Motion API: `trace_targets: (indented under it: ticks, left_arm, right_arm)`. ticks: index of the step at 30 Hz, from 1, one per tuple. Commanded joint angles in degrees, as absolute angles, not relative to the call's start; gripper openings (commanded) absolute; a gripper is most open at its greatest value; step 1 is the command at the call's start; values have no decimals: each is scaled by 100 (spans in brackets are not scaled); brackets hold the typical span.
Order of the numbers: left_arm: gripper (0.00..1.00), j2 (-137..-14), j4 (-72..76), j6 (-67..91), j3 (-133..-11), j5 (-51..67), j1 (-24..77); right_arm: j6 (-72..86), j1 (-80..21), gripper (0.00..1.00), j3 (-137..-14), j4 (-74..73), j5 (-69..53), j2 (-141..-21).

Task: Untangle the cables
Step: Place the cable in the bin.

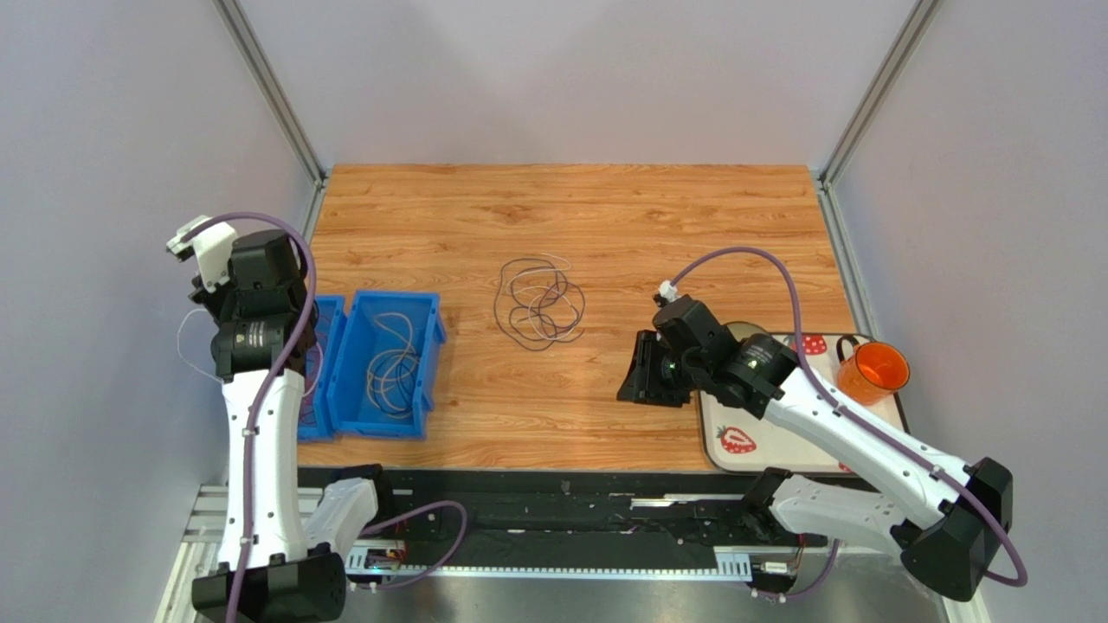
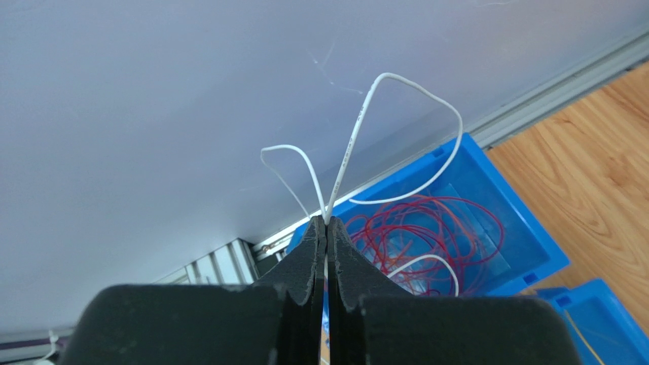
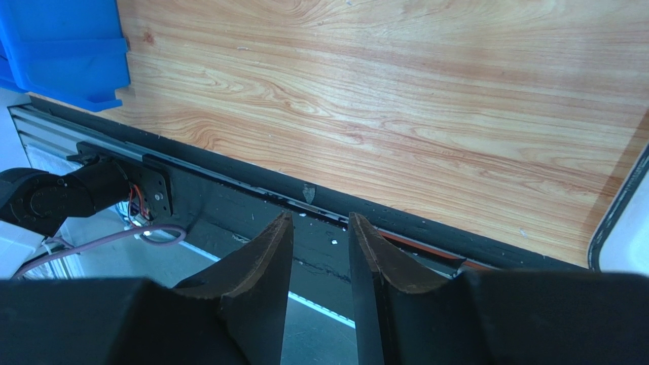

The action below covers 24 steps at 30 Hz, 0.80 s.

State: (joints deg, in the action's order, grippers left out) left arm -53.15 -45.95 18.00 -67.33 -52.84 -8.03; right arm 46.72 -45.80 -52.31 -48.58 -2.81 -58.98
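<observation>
My left gripper is pinched tight on a thin white wire, held above the blue plastic bin of red-orange wire loops. A loose tangle of dark and pale cables lies mid-way across the wooden tabletop. These are light, springy and slick (they hold their curl), so I'd pinch a single strand near a free end. The right gripper hangs half-open, holding nothing. Below my left fingers the white wire is hidden, so I can't tell whether it's snagged in the red loops.

Pale grey walls; wooden table; aluminium corner posts; even diffuse light.
</observation>
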Motion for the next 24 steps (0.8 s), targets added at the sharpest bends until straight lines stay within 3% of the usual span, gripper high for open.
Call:
trace_targets:
  ticks: [1,10,18,24]
  left_arm:
    - [0,-5370,-4062,1854,-6549,-4984,-1335]
    - [0,-5475,-3498,2118,-6152,-4808,-1705]
    - [0,-5450,-3727,2847,-5872,-3886,-1696]
    - [0,-5414,-3832,3032,-5739,-3850,-1652]
  right_arm:
    - [4667,-4702,36,-5659,-4790,-395,-6134]
    - [4799,-4869,35,-5660,-4562,-466,-6460]
    - [4975,-5001,35,-5528,-4237,-527,-6627]
    - [4975,-5054,35,-5502,-4254,-492,-6557]
